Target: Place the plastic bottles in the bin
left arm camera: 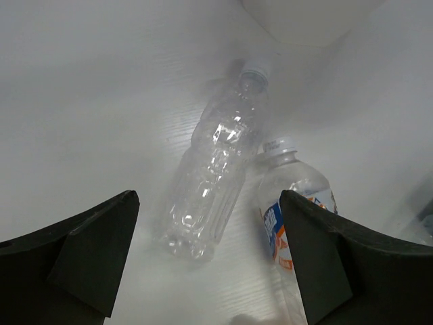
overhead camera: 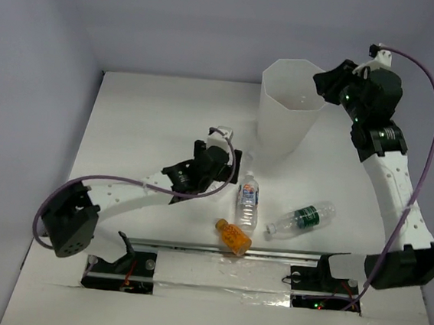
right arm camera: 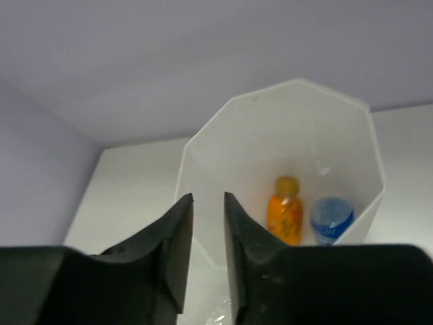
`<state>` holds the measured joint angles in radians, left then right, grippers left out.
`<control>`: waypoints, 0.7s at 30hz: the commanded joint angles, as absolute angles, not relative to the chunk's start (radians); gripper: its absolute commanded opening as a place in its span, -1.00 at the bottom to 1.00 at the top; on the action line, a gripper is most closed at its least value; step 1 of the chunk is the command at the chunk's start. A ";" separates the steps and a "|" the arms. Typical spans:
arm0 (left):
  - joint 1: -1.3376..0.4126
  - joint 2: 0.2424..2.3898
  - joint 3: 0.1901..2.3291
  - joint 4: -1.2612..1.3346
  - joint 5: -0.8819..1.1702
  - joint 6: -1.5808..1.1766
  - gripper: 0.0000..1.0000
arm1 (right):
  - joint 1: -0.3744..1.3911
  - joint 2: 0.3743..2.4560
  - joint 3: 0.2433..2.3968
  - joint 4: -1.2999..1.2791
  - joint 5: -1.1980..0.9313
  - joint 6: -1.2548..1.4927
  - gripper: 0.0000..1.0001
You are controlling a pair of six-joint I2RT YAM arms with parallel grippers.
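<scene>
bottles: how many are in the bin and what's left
Done: two lie in the bin, an orange bottle and a blue-labelled bottle. In hand: nothing; the left gripper hovers open over a plain clear bottle, the right gripper is empty at the bin's rim. Left: four on the table, that clear one, a second blue-labelled bottle, a green-labelled bottle and a second orange bottle.

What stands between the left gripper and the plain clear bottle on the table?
Nothing visible. The left gripper faces the clear bottle directly, with the bottle's base between the open jaws. A blue-labelled bottle lies close beside it, not in front.
</scene>
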<state>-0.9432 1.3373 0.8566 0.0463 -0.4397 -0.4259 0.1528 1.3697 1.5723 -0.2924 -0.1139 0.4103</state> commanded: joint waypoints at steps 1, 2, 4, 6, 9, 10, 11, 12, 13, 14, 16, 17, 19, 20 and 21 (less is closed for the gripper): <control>-0.911 1.435 0.952 0.107 -0.312 -0.276 0.68 | 0.198 1.243 1.412 -0.139 -0.150 0.466 -0.48; -0.899 1.463 0.994 0.112 -0.260 -0.256 0.68 | 0.209 1.211 1.364 -0.115 -0.156 0.475 -0.72; -0.890 1.546 1.037 0.110 -0.239 -0.207 0.69 | 0.241 1.122 1.236 -0.056 -0.163 0.494 -0.73; -0.890 1.609 1.118 0.074 -0.224 -0.183 0.69 | 0.262 1.076 1.163 -0.038 -0.163 0.499 -0.66; -0.879 1.706 1.201 0.046 -0.221 -0.163 0.68 | 0.290 0.991 1.039 -0.028 -0.164 0.494 -0.51; -0.868 1.735 1.210 0.048 -0.213 -0.163 0.67 | 0.290 0.948 1.010 -0.023 -0.172 0.494 -0.46; -0.859 1.747 1.229 0.051 -0.201 -0.160 0.67 | 0.290 0.930 0.953 -0.020 -0.179 0.494 -0.35; -0.859 1.759 1.238 0.051 -0.198 -0.158 0.66 | 0.290 0.910 0.930 -0.018 -0.187 0.491 -0.31; -0.859 1.784 1.246 0.049 -0.192 -0.156 0.65 | 0.299 0.894 0.910 -0.024 -0.198 0.489 -0.27; -0.859 1.798 1.265 0.038 -0.180 -0.146 0.65 | 0.299 0.867 0.884 -0.031 -0.201 0.488 -0.18; -0.850 1.833 1.285 0.025 -0.178 -0.135 0.64 | 0.299 0.844 0.864 -0.044 -0.201 0.482 -0.12; -0.850 1.845 1.305 0.012 -0.172 -0.130 0.64 | 0.299 0.829 0.856 -0.043 -0.206 0.480 -0.04; -0.850 1.876 1.336 0.002 -0.172 -0.120 0.64 | 0.299 0.825 0.848 -0.049 -0.222 0.479 -0.01; -0.850 1.885 1.345 0.002 -0.185 -0.118 0.64 | 0.299 0.825 0.845 -0.049 -0.229 0.479 -0.01; -0.841 1.894 1.353 -0.009 -0.195 -0.118 0.63 | 0.299 0.822 0.844 -0.049 -0.236 0.479 -0.01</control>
